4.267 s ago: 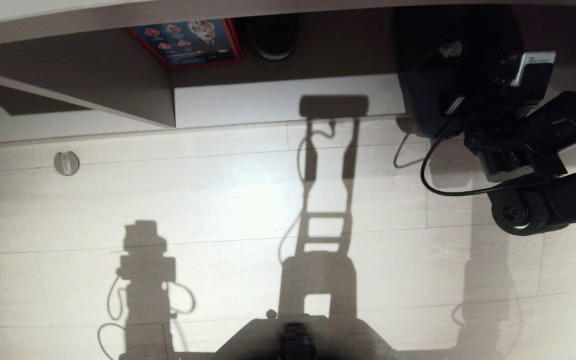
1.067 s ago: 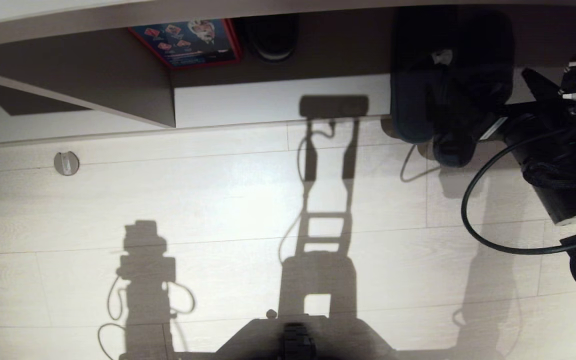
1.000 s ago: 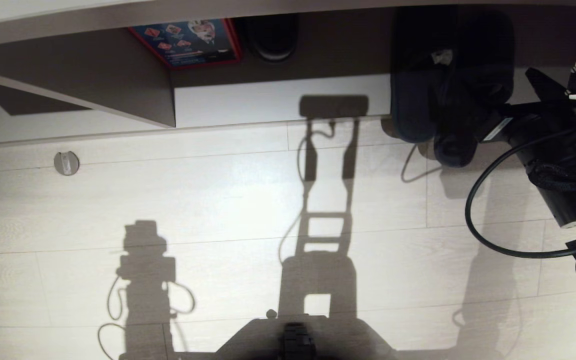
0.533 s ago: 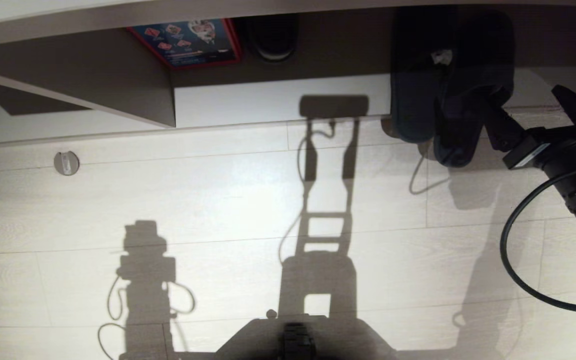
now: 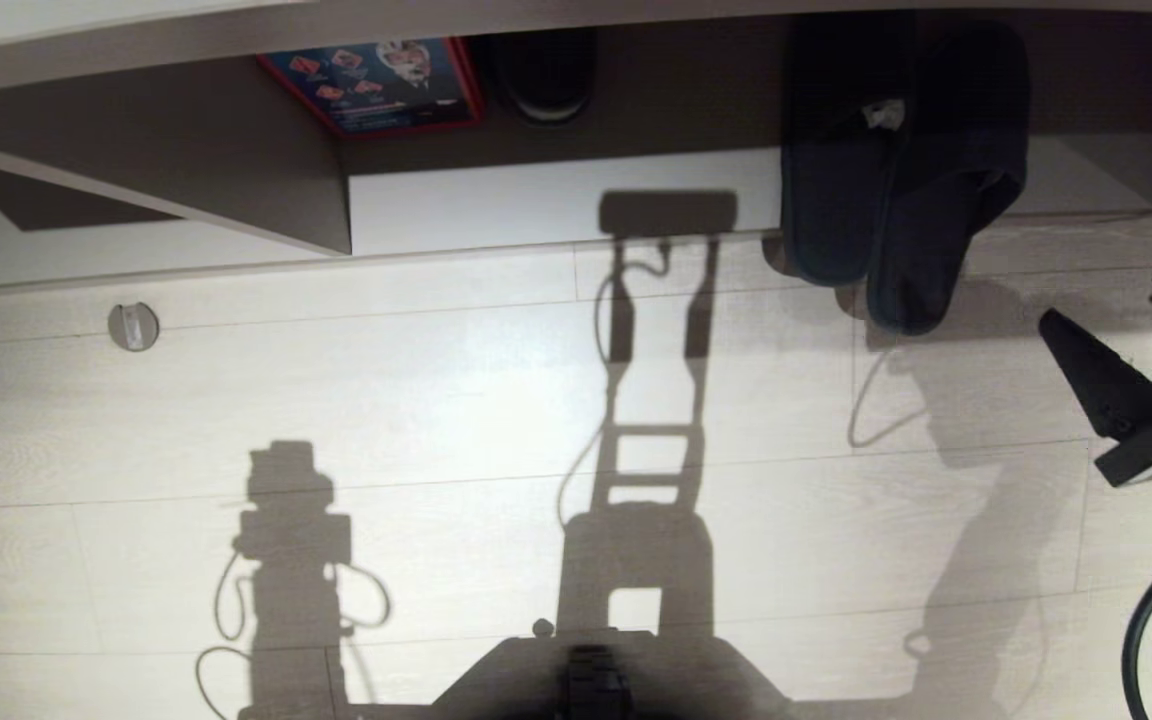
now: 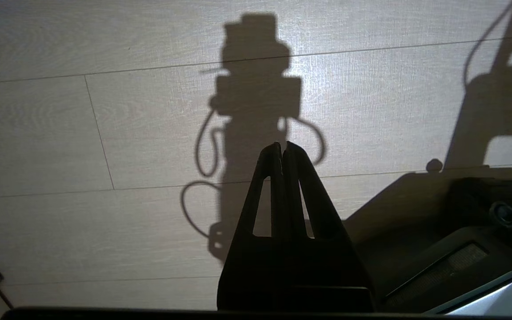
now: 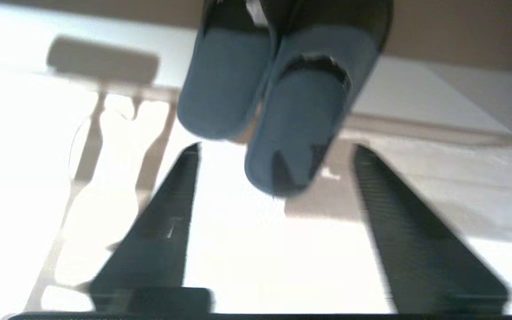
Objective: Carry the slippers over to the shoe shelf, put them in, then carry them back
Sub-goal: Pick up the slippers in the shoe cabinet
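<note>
The two dark blue-grey slippers (image 5: 886, 200) lie side by side on the pale base board (image 5: 536, 200) of the shoe shelf, toes inward. Their heels hang out over the floor, and the right one reaches further out. My right gripper (image 5: 1104, 307) hovers over the floor at the right edge, near side of the slippers and apart from them, open and empty. In the right wrist view the slippers (image 7: 282, 98) sit beyond the spread fingers of the right gripper (image 7: 274, 148). My left gripper (image 6: 282, 144) is parked over the floor, shut and empty.
A slanted divider panel (image 5: 186, 170) closes the shelf bay on the left. A red-and-blue box (image 5: 376, 85) and a small black rounded object (image 5: 544, 75) sit at the back. A round metal fitting (image 5: 133, 326) is in the floor, and my base (image 5: 596, 680) is at the near edge.
My right arm has pulled back from beside the slippers toward the near right, its fingers still apart. The slippers stay in the shelf. The left arm has not moved.
</note>
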### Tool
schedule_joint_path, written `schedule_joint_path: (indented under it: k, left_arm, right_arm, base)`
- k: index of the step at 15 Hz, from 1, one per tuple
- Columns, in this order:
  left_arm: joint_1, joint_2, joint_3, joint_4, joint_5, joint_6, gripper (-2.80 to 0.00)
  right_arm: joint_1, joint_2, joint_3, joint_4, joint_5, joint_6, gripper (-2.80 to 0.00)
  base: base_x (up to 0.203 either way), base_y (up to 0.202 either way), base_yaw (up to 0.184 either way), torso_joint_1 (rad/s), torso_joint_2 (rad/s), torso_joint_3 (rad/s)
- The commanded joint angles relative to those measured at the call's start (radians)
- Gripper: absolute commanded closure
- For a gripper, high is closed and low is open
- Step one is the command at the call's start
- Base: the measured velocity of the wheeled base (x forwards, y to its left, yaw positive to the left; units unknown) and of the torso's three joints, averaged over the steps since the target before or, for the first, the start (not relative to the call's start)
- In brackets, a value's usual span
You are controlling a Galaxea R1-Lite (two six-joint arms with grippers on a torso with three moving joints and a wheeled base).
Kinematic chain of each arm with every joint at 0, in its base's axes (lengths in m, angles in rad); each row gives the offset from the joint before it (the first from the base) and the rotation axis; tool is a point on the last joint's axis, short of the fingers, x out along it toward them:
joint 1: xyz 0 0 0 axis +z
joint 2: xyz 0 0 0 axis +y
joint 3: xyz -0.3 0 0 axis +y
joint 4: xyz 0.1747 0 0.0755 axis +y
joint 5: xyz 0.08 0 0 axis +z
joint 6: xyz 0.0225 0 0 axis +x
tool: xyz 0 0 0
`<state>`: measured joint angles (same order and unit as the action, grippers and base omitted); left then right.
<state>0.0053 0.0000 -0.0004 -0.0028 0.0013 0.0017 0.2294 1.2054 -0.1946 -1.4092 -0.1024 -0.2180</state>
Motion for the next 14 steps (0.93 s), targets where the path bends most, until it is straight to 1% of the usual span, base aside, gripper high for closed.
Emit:
schedule_joint_path:
  k: [1,5,9,12,14]
  left_arm:
    - [0.001,0.0,-0.001,-0.002,0.0,0.0,0.0]
    - [0.001,0.0,0.0,0.0,0.0,0.0,0.0]
    - [0.001,0.0,-0.001,-0.001,0.0,0.0,0.0]
    - [0.001,0.0,-0.001,0.0,0.0,0.0,0.0]
    - [0.001,0.0,-0.001,0.0,0.0,0.0,0.0]
  right_arm:
    - [-0.001,-0.085,0.051,0.007,-0.001,-0.006,0.0]
    - [-0.015,-0.223,0.115,0.108,-0.011,-0.005,0.0]
    - [-0.061,-0.37,0.182,0.244,-0.017,0.012,0.0]
    - [-0.087,-0.473,0.192,0.364,-0.045,0.036,0.0]
    - [-0.108,-0.601,0.193,0.48,-0.058,0.045,0.0]
  base:
    - [0.0,0.0,0.0,0.0,0.0,0.0]
    - [0.0,0.0,0.0,0.0,0.0,0.0]
    - [0.0,0.0,0.0,0.0,0.0,0.0]
    - [0.0,0.0,0.0,0.0,0.0,0.0]
    - [0.0,0.0,0.0,0.0,0.0,0.0]
